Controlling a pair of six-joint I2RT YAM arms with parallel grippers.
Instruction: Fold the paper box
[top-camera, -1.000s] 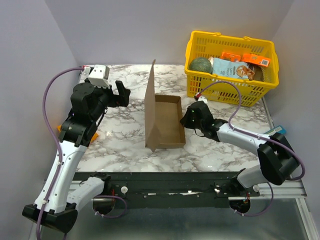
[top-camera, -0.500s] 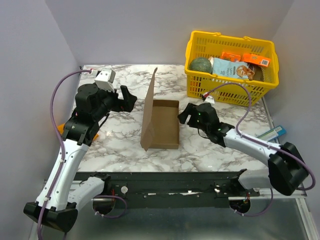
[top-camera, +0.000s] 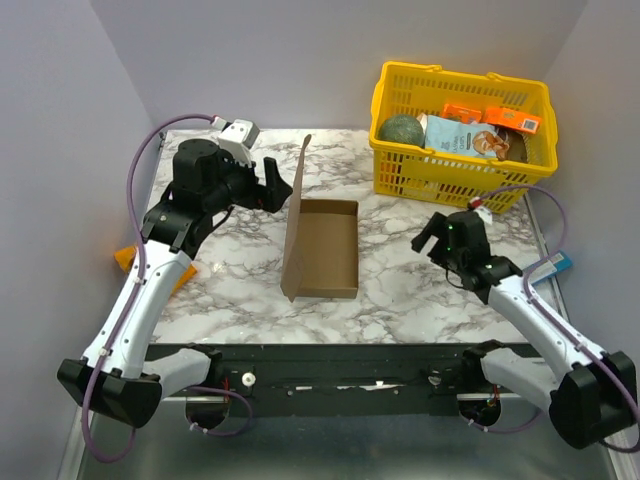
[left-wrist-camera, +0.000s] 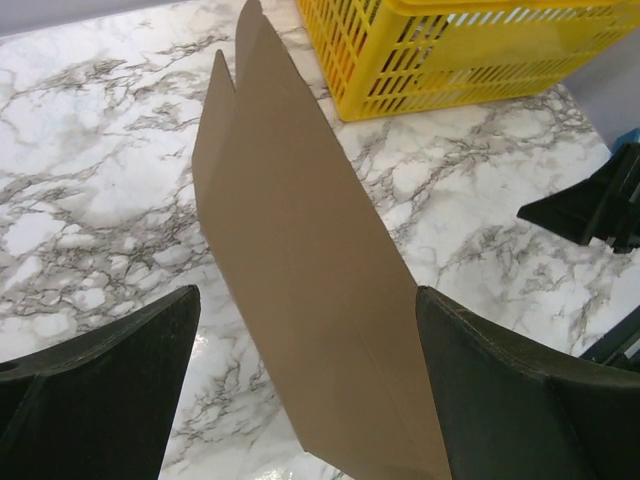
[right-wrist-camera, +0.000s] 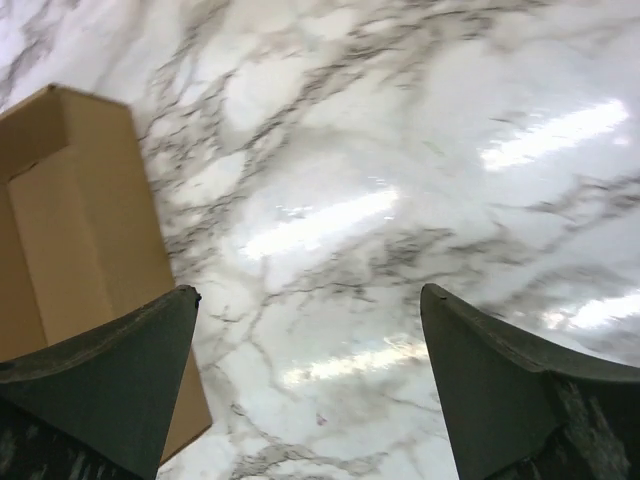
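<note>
The paper box (top-camera: 330, 250) is a shallow brown cardboard tray in the middle of the marble table, with its tall lid flap (top-camera: 297, 205) standing upright along the left side. My left gripper (top-camera: 272, 185) is open just left of the flap's upper part. In the left wrist view the flap (left-wrist-camera: 300, 230) rises in the gap between the two fingers of the left gripper (left-wrist-camera: 307, 290); whether it touches them I cannot tell. My right gripper (top-camera: 435, 235) is open and empty, well right of the box. In the right wrist view the box (right-wrist-camera: 70, 220) is at the left, beyond the right gripper (right-wrist-camera: 308, 290).
A yellow plastic basket (top-camera: 460, 165) with packets and a round green item stands at the back right. A small orange thing (top-camera: 125, 258) lies at the table's left edge and a blue one (top-camera: 557, 263) at the right edge. Grey walls enclose the table.
My right gripper has opened, let go of the box's right wall and drawn back to the right. My left gripper has moved back and right, up to the flap. The box shifted slightly left.
</note>
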